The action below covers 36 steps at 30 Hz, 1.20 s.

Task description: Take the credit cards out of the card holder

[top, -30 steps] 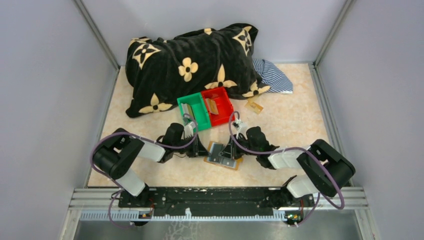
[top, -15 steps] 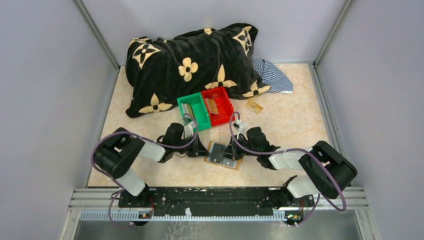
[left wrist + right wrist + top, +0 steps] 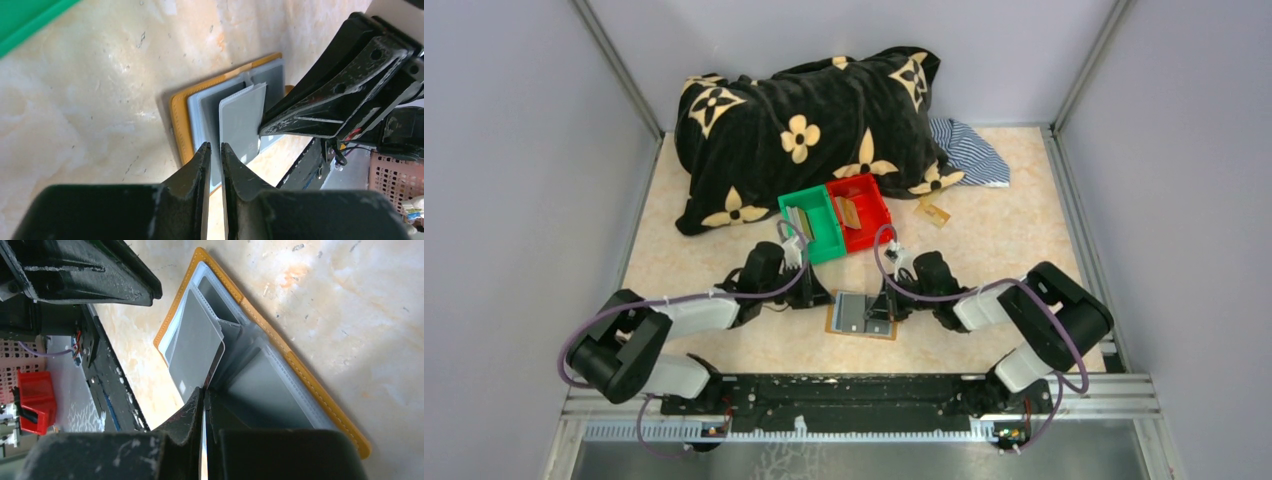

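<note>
card holder (image 3: 852, 316) lies open and flat on the table (image 3: 1014, 250) just ahead of the arm bases, grey pockets up. left gripper (image 3: 215, 148) has its tips at the holder's left edge, jaws only a thin slit apart, can't tell if they pinch anything. right gripper (image 3: 204, 392) is clamped tight on the near edge of a grey credit card (image 3: 196, 347) lying over the holder's pockets. beyond: green bin (image 3: 812, 222) and red bin (image 3: 861, 210) touching side by side. furthest back a black flowered cushion (image 3: 804, 120), striped cloth (image 3: 969, 150) beside it
</note>
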Tool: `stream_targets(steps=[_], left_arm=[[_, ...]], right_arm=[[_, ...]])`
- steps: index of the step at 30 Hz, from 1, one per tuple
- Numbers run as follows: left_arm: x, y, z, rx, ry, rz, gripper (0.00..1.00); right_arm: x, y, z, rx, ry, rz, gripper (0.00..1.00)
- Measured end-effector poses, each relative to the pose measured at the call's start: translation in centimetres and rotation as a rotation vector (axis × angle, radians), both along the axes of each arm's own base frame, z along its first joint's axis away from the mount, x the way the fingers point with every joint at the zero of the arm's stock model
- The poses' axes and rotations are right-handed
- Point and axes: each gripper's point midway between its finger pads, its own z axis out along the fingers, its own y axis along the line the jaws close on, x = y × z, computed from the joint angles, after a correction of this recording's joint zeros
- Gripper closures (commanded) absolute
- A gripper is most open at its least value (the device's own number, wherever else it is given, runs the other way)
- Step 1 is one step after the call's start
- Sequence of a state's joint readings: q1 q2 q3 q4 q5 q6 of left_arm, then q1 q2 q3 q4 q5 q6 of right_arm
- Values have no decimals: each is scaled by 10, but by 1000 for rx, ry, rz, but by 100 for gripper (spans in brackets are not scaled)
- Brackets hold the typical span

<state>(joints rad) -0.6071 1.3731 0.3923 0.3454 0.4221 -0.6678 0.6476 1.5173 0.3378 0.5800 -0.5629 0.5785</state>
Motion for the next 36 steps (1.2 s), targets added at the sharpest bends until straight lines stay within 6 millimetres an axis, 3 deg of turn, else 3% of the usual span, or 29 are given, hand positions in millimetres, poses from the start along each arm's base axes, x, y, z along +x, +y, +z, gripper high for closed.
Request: stream_targets(steps=[6,14,36], left_arm=[[11,-7,10,-7,-27,-3,81],[6,-13,-17,-21,53,-17,81],[12,-33,-25,-124,115,-24,85]], right_arm=[[-3,3,2,16,9,28,100],[-3,5,5,21,12,44,100],[-2,-14,4,-19,60,12,100]])
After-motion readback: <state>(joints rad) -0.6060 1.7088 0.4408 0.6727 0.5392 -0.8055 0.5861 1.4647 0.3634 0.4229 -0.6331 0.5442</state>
